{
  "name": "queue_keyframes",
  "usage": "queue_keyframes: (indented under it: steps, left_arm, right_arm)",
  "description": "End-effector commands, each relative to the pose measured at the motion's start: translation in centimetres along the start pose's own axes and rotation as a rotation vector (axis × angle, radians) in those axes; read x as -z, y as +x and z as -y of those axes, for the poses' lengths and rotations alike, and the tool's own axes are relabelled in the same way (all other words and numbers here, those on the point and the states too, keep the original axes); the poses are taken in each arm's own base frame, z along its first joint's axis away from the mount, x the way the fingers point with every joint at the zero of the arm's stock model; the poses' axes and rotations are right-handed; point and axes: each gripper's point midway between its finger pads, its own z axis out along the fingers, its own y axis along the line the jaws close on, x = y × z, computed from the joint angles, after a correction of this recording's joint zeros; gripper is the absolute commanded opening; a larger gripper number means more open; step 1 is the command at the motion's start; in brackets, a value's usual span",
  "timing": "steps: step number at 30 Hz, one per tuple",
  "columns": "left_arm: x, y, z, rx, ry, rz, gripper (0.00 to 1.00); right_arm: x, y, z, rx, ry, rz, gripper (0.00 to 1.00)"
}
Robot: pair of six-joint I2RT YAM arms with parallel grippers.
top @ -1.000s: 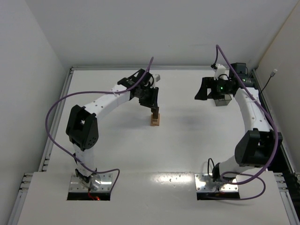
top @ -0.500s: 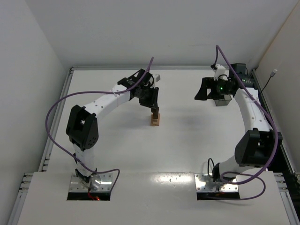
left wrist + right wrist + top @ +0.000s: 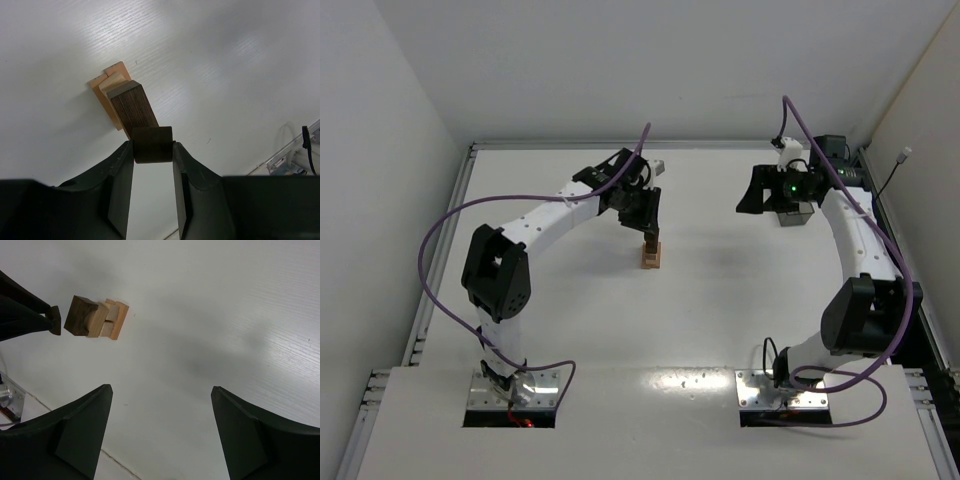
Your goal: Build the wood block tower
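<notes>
The tower (image 3: 651,256) stands mid-table: tan blocks (image 3: 113,83) at the base and a dark brown oblong (image 3: 133,106) on top, seen again from the right wrist as the tower (image 3: 100,319). My left gripper (image 3: 153,146) hangs right over it, shut on a small dark brown wood block (image 3: 153,141). Whether that block touches the oblong I cannot tell. In the top view the left gripper (image 3: 648,231) sits just above the stack. My right gripper (image 3: 161,388) is open and empty over bare table, and in the top view the right gripper (image 3: 749,194) hovers far right of the tower.
A translucent grey bin (image 3: 796,213) sits at the back right, under the right arm's wrist. White walls close in the table on the left, back and right. A rail (image 3: 445,245) runs along the left edge.
</notes>
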Motion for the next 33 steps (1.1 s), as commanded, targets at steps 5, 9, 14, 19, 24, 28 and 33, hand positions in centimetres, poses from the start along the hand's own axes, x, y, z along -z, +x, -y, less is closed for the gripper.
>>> queue_keyframes:
  steps: [5, 9, 14, 19, 24, 28, 33]
  left_arm:
    - [0.6, -1.0, 1.5, -0.013, 0.025, 0.04, 0.0]
    - [0.6, -1.0, 1.5, -0.013, 0.025, 0.04, 0.0]
    - [-0.1, -0.4, 1.1, -0.009, 0.019, 0.023, 0.0]
    - [-0.2, -0.1, 0.8, -0.007, 0.008, 0.018, 0.0]
    - [-0.6, 0.0, 0.5, -0.005, -0.004, 0.013, 0.0]
    - [-0.6, 0.0, 0.4, -0.005, -0.013, 0.016, 0.0]
    - [-0.9, 0.2, 0.2, -0.003, -0.016, 0.007, 0.0]
  right_arm:
    - [0.8, -1.1, -0.7, 0.031, -0.018, 0.053, 0.77]
    - [0.8, -1.1, -0.9, 0.031, -0.027, 0.054, 0.77]
    - [0.8, -1.1, -0.9, 0.031, -0.027, 0.054, 0.77]
    - [0.7, -1.0, -0.6, 0.02, -0.032, 0.052, 0.77]
    - [0.7, -1.0, -0.6, 0.011, -0.032, 0.051, 0.76]
    - [0.7, -1.0, -0.6, 0.011, -0.032, 0.051, 0.76]
    - [0.5, -0.9, -0.6, 0.005, -0.042, 0.045, 0.76]
